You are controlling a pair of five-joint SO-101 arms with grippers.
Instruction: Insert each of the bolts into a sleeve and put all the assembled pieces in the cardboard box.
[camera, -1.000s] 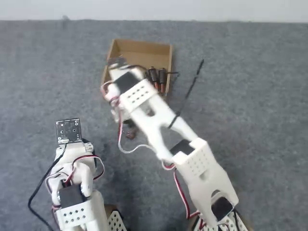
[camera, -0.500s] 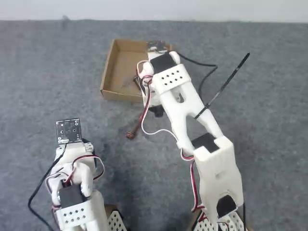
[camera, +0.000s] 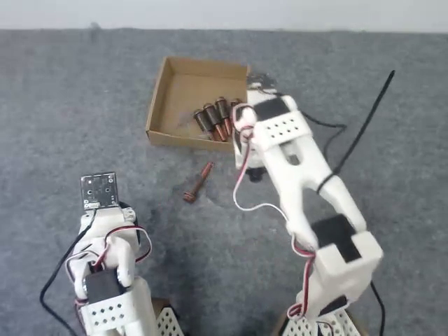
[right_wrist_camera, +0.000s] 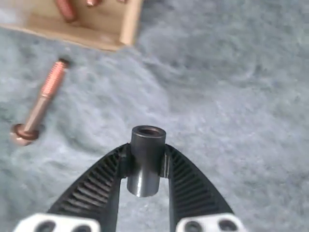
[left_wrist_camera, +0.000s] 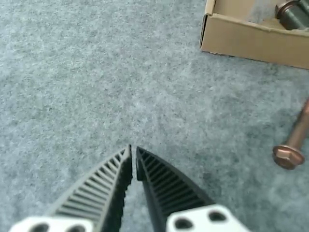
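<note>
A dark sleeve (right_wrist_camera: 147,137) stands upright between the fingers of my right gripper (right_wrist_camera: 146,162), which is shut on it a little above the carpet. A loose copper bolt (right_wrist_camera: 41,104) lies beside it, just outside the cardboard box (right_wrist_camera: 96,34). From above, the bolt (camera: 198,182) rests in front of the box (camera: 175,84), which holds several assembled pieces (camera: 213,119). The right arm (camera: 287,133) ends at the box's near right corner. My left gripper (left_wrist_camera: 133,151) is shut and empty over bare carpet, with the bolt's head (left_wrist_camera: 288,155) and the box wall (left_wrist_camera: 246,38) beyond it.
Grey carpet covers the whole table. The left arm (camera: 105,245) stays folded at the near left, well short of the bolt. A black cable (camera: 364,126) sticks out to the right of the right arm.
The right arm has swung rightward from above the box to beside its right corner, uncovering the assembled pieces and the loose bolt. The left arm has kept still.
</note>
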